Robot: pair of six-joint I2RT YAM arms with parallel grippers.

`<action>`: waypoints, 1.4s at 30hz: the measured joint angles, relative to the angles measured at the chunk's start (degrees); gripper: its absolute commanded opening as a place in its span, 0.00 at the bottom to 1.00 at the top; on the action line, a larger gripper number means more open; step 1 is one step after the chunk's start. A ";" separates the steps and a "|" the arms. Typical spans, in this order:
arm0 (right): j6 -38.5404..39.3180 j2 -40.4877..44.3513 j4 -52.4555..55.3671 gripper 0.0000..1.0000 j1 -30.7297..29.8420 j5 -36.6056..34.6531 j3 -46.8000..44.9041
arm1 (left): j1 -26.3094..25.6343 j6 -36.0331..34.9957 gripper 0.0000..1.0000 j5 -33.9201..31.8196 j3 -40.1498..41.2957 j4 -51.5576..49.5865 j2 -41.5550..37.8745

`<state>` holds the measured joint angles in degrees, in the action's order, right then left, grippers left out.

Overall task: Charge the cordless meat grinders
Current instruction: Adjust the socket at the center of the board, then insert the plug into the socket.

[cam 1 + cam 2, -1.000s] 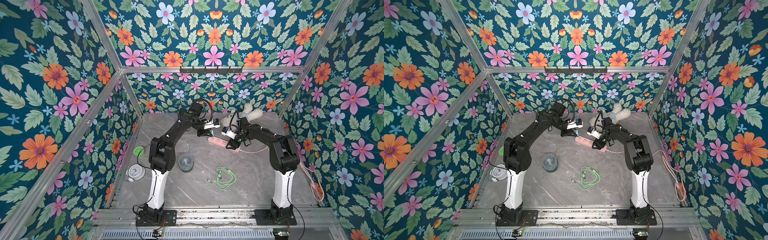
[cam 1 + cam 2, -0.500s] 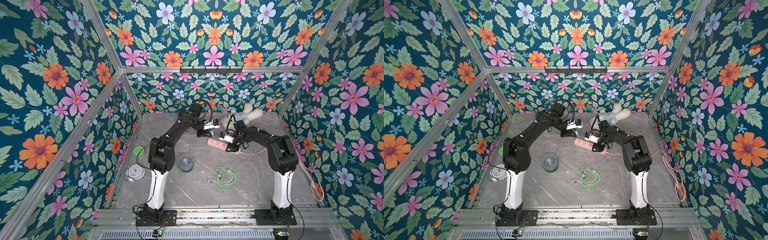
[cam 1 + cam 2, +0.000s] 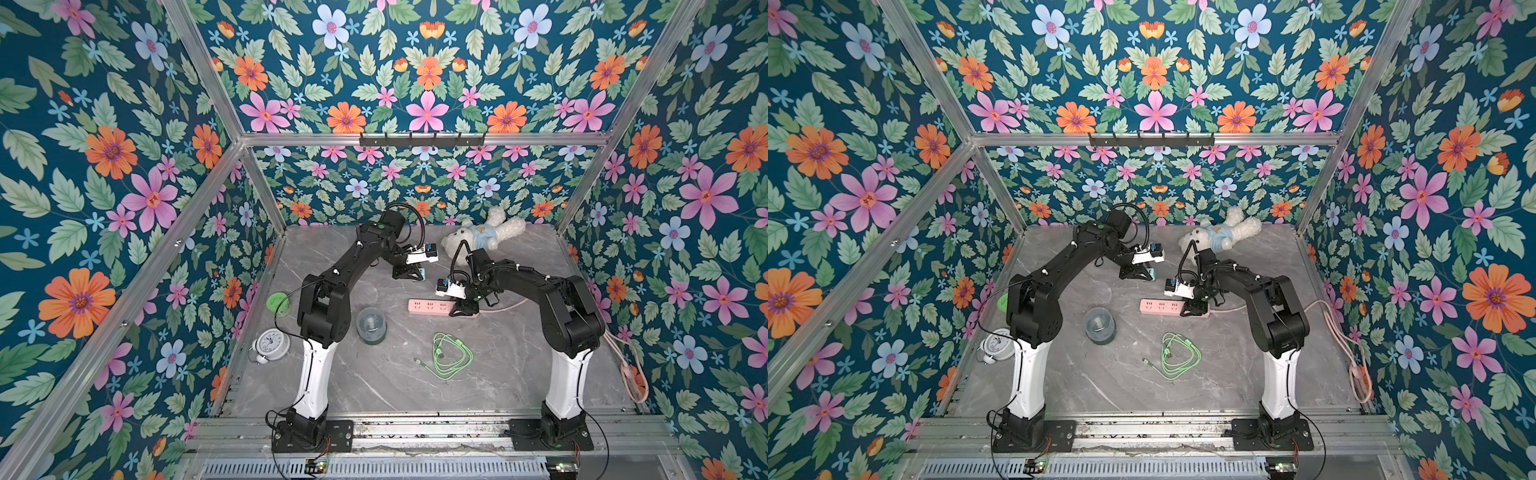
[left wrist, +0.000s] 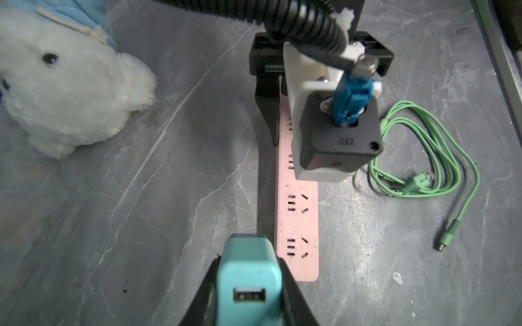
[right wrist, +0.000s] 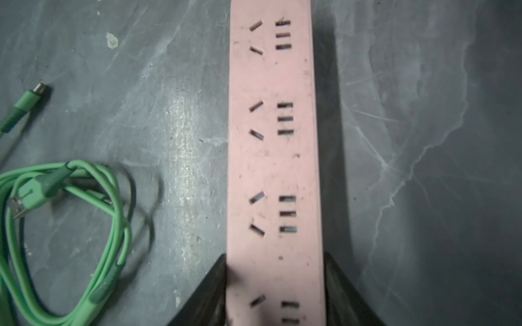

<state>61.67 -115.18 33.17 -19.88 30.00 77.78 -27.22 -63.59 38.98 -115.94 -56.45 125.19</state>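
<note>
You see the grinder [image 3: 371, 325], a clear bluish-grey dome on a teal base, standing free beside the left arm [image 3: 322, 299]. The right claw [image 5: 275, 259] grasps the long pink power strip [image 5: 272, 141]. A green coiled cable [image 3: 451, 353] lies near. The left claw [image 4: 249, 264] grasps the small teal adapter [image 4: 248, 288].

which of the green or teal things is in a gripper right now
The small teal plug adapter, clamped in the left gripper. The green cable, meat grinder and green jar all sit free, with nothing gripping them.
</note>
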 measured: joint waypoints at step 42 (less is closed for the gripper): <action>-24.39 32.41 -29.64 0.71 9.18 9.09 -33.66 | -6.58 2.23 0.07 -2.89 8.28 5.66 1.81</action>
<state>37.28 -82.76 3.53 -10.70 39.09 44.12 -33.80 -61.36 36.10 -107.66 -50.78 127.00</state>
